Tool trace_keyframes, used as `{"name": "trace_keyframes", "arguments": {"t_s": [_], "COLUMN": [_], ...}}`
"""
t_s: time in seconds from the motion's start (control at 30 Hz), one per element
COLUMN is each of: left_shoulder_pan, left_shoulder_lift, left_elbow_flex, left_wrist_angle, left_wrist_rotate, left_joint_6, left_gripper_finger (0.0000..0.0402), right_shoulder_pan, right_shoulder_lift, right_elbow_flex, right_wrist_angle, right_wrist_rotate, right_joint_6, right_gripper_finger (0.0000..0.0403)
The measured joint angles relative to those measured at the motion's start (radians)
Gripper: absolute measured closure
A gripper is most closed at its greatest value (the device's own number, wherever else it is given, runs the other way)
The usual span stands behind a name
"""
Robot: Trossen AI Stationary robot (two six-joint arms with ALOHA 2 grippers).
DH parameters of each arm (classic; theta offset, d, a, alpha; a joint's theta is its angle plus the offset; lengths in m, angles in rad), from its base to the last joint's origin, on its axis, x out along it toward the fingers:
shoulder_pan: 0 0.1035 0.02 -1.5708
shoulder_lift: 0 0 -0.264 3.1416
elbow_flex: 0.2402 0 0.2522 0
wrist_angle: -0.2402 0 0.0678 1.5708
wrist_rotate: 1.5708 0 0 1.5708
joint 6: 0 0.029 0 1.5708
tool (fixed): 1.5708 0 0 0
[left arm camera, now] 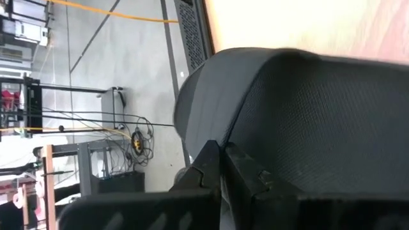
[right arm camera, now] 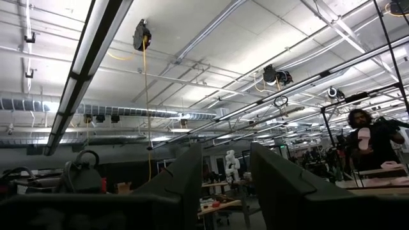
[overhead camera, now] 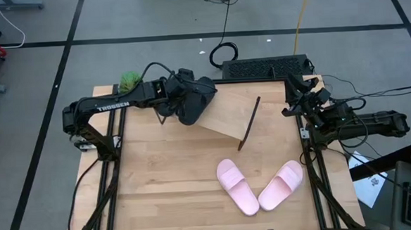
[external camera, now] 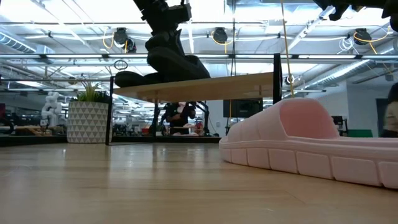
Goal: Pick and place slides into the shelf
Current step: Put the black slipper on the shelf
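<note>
Left gripper [overhead camera: 185, 95] fingertips buried behind the black slides [overhead camera: 196, 101], second black slide indistinguishable from the first, near pink slide [external camera: 323, 146] cut off at low view's right edge, shelf [overhead camera: 237, 113] far edge under the arm.

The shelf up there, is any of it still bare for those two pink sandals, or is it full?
Partly bare. On the shelf about the left half is taken, where the left gripper is shut on a black slide. The board from there to its right edge is free. The two pink slides lie together on the table near its right front; the left half is bare wood.
</note>
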Motion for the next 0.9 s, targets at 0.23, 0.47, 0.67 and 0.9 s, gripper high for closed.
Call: {"name": "trace_keyframes", "arguments": {"t_s": [0.23,0.47,0.67,0.9], "left_shoulder_pan": [0.000,0.013,0.041,0.043], "left_shoulder_lift": [0.000,0.000,0.000,0.000], "left_elbow_flex": [0.000,0.000,0.000,-0.068], "left_wrist_angle": [-0.029,-0.060,-0.060,-0.006], "left_wrist_rotate": [0.002,0.009,0.032,0.056], "left_joint_6": [-0.019,-0.031,-0.049,-0.043], "left_gripper_finger": [0.0401,0.0401,0.0401,0.0401], "right_shoulder_pan": [0.000,0.000,0.000,0.000], "right_shoulder_lift": [0.000,0.000,0.000,0.000], "right_elbow_flex": [0.000,0.000,0.000,0.000], "right_wrist_angle": [0.000,0.000,0.000,0.000], "right_wrist_rotate": [0.000,0.000,0.000,-0.001], "right_joint_6": [0.000,0.000,0.000,0.000], "right_gripper_finger": [0.0282,0.0282,0.0282,0.0282]}}
